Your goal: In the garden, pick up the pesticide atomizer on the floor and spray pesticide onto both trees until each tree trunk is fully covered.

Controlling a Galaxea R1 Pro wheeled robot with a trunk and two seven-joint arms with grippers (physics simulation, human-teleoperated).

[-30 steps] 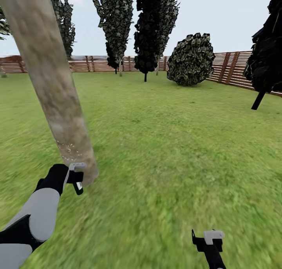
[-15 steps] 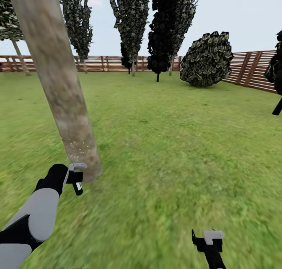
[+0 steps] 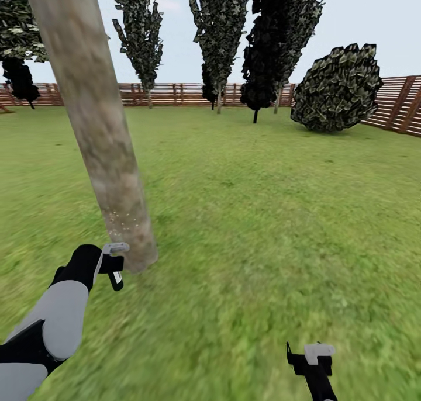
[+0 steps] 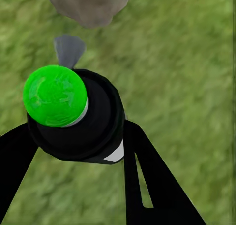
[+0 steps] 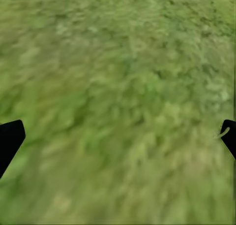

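Note:
A thick, mottled grey-brown tree trunk (image 3: 99,132) rises at the left of the head view from the grass floor (image 3: 263,225). Pale specks dot the bark low down (image 3: 123,221). My left gripper (image 3: 114,268) hangs right beside the trunk's foot, shut on the pesticide atomizer (image 3: 115,250), whose grey-white trigger head points at the bark. In the left wrist view the atomizer's dark body and bright green round end (image 4: 55,94) sit between my black fingers (image 4: 142,161), with the trunk's foot (image 4: 88,6) just beyond. My right gripper (image 3: 310,354) hangs open over bare grass (image 5: 118,87).
Slim dark conifers (image 3: 219,33) and a round bush (image 3: 339,88) stand far off along the brown slat fence (image 3: 175,94). A leafy crown (image 3: 17,33) shows at the upper left edge. Wide lawn stretches ahead and to the right.
The whole picture has shifted to the right, so the camera has turned left. Both arms keep their places in the view. The trunk's foot now lies slightly further right of my left gripper.

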